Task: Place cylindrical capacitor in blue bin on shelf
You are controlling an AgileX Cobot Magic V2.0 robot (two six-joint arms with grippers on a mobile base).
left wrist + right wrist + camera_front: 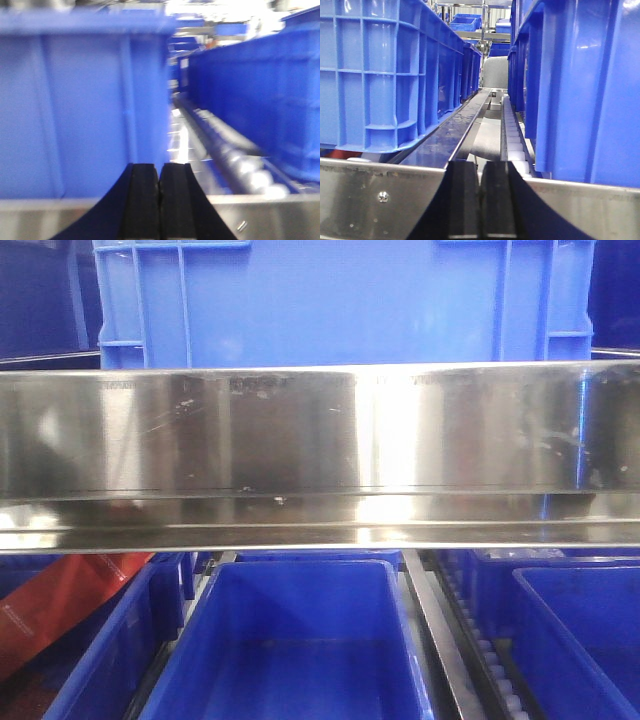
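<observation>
Shelf rail [320, 455] of shiny brushed steel across the whole front view, scratched and glaring. Above the rail, one large blue bin [345, 302], ribbed at its sides. Below the rail, a lower row of blue bins: an open, empty-looking middle bin [300, 640], another at right [580, 640], one at left [105, 650] with a red package [60, 610] lying beside its wall. Metal roller track [480, 650] between the middle and right bins. No cylindrical capacitor visible in this view. Left wrist view, blurred: left tool [159, 200] with its black fingers pressed together, nothing seen between them, poised just over the steel rail [270, 215]. Ahead, a blue bin wall [85, 105] at left, another blue bin [255, 95] at right, rollers [240, 165] running back between them. Capacitor not visible here either. Right wrist view, sharper: right tool [480, 200] likewise closed, fingers nearly touching, holding nothing visible, over a steel rail [375, 195] with a small screw [382, 197]. Ribbed blue bin [385, 75] at left, glossy blue bin [580, 85] at right, a flat metal channel [452, 132] and white rollers [512, 135] in the gap. Further blue bins [466, 21] far behind. Whereabouts of the capacitor: cannot tell from any view.
</observation>
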